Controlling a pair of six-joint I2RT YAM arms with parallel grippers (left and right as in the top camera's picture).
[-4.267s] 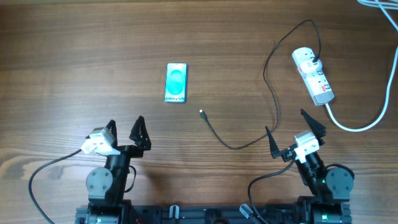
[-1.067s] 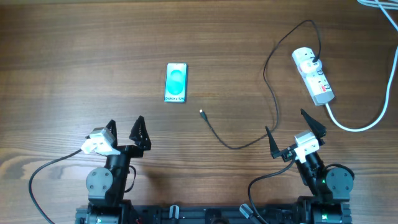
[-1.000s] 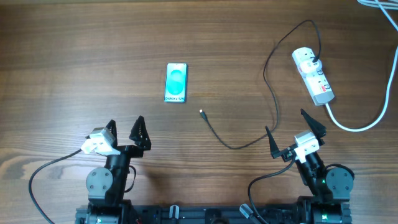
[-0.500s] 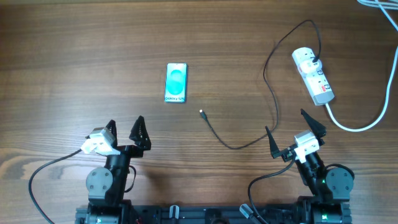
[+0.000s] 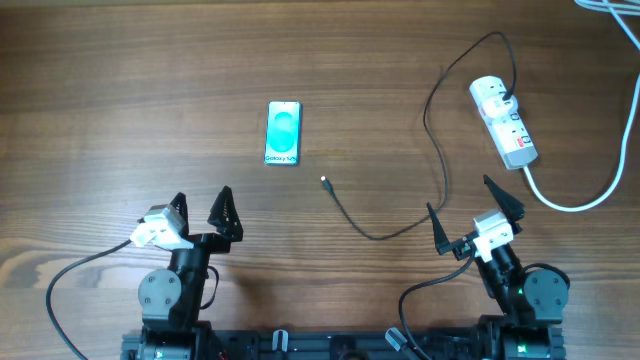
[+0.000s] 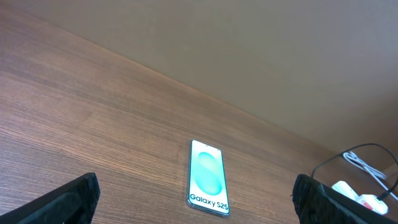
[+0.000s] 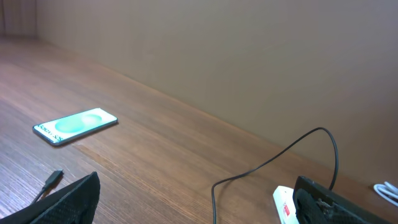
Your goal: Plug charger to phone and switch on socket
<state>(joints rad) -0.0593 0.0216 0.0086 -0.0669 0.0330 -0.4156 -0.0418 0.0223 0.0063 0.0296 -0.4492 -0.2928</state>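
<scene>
The phone [image 5: 284, 133] lies flat on the wooden table, teal screen up, reading "Galaxy S25"; it also shows in the left wrist view [image 6: 208, 178] and the right wrist view [image 7: 75, 126]. The charger cable [image 5: 437, 140] runs from the socket [image 5: 503, 122] in a loop to its pale plug tip [image 5: 323, 181], which lies loose right of the phone. The plug end shows in the right wrist view [image 7: 53, 177]. My left gripper [image 5: 200, 209] is open and empty, below the phone. My right gripper [image 5: 467, 208] is open and empty, below the socket.
A thick white cord [image 5: 590, 195] curves from the socket's grey end toward the right table edge. More white cable [image 5: 610, 18] lies at the top right corner. A plain wall rises behind the table in both wrist views.
</scene>
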